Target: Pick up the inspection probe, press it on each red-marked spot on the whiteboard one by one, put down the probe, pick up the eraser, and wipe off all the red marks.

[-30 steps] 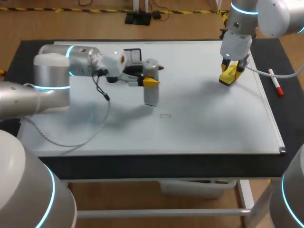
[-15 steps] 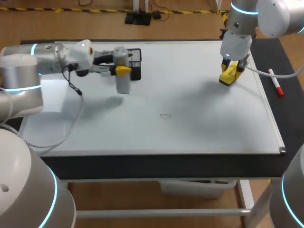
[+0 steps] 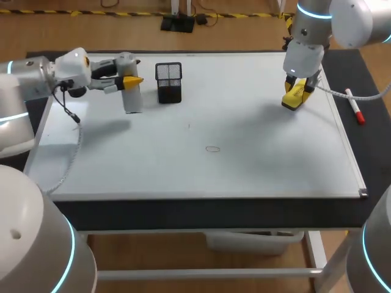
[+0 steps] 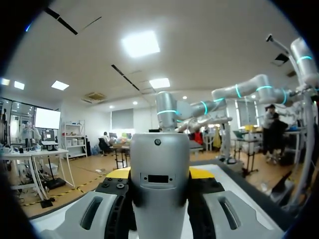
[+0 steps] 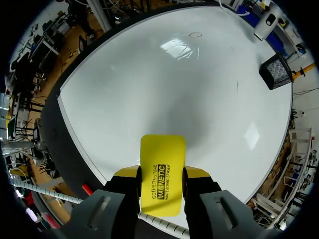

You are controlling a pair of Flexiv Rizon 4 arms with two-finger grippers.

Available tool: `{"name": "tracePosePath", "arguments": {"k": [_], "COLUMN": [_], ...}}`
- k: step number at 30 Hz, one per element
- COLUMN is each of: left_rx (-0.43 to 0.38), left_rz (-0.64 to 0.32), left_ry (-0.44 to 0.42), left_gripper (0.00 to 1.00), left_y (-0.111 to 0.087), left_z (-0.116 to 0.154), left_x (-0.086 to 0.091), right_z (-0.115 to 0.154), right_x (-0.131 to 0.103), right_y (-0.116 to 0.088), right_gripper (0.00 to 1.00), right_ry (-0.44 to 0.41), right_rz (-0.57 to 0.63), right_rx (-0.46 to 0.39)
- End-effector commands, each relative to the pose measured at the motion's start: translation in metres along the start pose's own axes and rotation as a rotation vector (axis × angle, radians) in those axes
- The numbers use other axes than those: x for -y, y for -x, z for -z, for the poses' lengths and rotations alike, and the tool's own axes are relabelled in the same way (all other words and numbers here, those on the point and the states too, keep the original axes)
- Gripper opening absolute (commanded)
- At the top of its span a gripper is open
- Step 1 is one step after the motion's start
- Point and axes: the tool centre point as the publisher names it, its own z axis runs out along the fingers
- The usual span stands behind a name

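Probe put-down looks to be the step in hand, eraser already held
Faint oval pen mark (image 3: 212,149) lies mid-way along the flat white whiteboard (image 3: 256,177), twd its near edge; colour hard to tell. R gripper (image 3: 297,90) pinches the flat yellow magnetic eraser (image 5: 162,159) nr the right edge. L gripper (image 3: 130,82) clamps the grey metal cylinder probe (image 3: 132,102) nr the far-left corner, beside a black wire-mesh holder (image 3: 169,82). Next, prob: release the probe, then bring the eraser flat onto the mark

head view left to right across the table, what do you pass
left gripper holding the inspection probe → black mesh holder → faint oval mark → right gripper holding the eraser → marker
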Motion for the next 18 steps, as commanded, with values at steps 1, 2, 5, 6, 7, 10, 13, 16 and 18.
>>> {"name": "tracePosePath", "arguments": {"k": [1, 2, 5, 6, 7, 10, 13, 16, 18], "left_rx": [0.035, 0.036, 0.037, 0.037, 0.037, 0.037, 0.037, 0.037, 0.037], "left_rz": [-0.002, -0.002, -0.004, -0.004, -0.004, -0.004, -0.004, -0.004, -0.004], "left_ry": [-0.006, -0.009, -0.011, -0.011, -0.011, -0.011, -0.011, -0.011, -0.011], "left_gripper": [0.0, 0.0, 0.0, 0.0, 0.0, 0.0, 0.0, 0.0, 0.0], "left_y": [-0.0038, -0.0031, -0.002, -0.002, -0.002, -0.002, -0.002, -0.002, -0.002], "left_z": [0.0087, 0.0103, 0.0139, 0.0139, 0.0139, 0.0139, 0.0139, 0.0139, 0.0139], "left_x": [0.003, 0.0031, 0.0033, 0.0033, 0.0033, 0.0033, 0.0033, 0.0033, 0.0033], "right_z": [0.0007, 0.0007, 0.0007, 0.0007, 0.0007, 0.0007, 0.0007, 0.0007, 0.0007], "right_x": [0.0006, 0.0006, 0.0006, 0.0006, 0.0006, 0.0006, 0.0006, 0.0006, 0.0006], "right_y": [0.0005, 0.0005, 0.0005, 0.0005, 0.0005, 0.0005, 0.0005, 0.0005, 0.0005], "right_gripper": [0.0, 0.0, 0.0, 0.0, 0.0, 0.0, 0.0, 0.0, 0.0], "right_ry": [-0.002, -0.002, -0.002, -0.002, -0.002, -0.002, -0.002, -0.002, -0.002], "right_rz": [0.001, 0.001, 0.001, 0.001, 0.001, 0.001, 0.001, 0.001, 0.001], "right_rx": [-0.004, -0.004, -0.004, -0.004, -0.004, -0.004, -0.004, -0.004, -0.004]}}
